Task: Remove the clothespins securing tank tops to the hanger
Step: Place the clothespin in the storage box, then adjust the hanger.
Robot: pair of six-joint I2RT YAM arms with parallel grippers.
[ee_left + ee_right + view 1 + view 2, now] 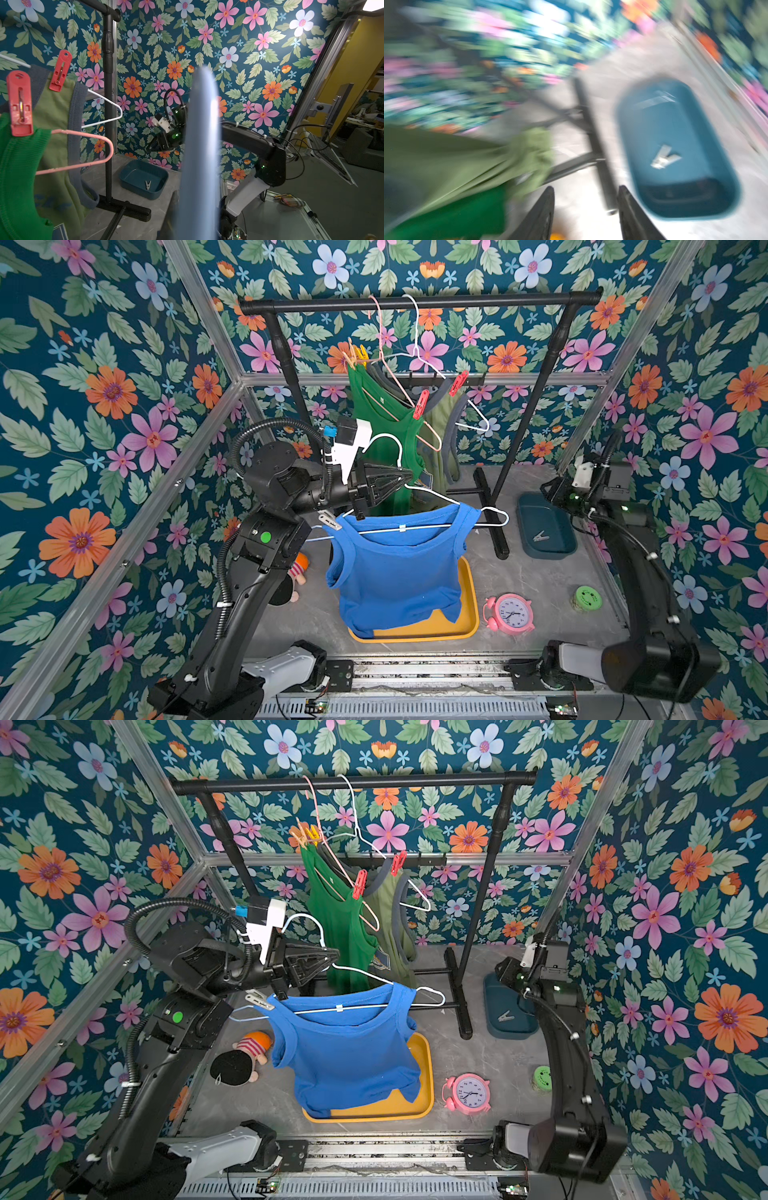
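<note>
The black rack (415, 302) spans the back, bearing the green tank top (376, 414) and olive tank top (440, 427), pinned by red clothespins (420, 404). The blue tank top (395, 572) hangs over the yellow tray (471, 605) on a white hanger (434, 494) clamped by the left gripper (405, 480); a grey clothespin (330, 521) grips its shoulder. The right gripper (585, 190), jaws apart and empty, hangs beside the teal bin (552, 518) holding a pale clothespin (540, 536).

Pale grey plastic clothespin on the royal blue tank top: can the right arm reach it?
Probably, but tight: the right gripper is open and empty, yet the grey clothespin sits across the blue tank top, close beside the left gripper.
</note>
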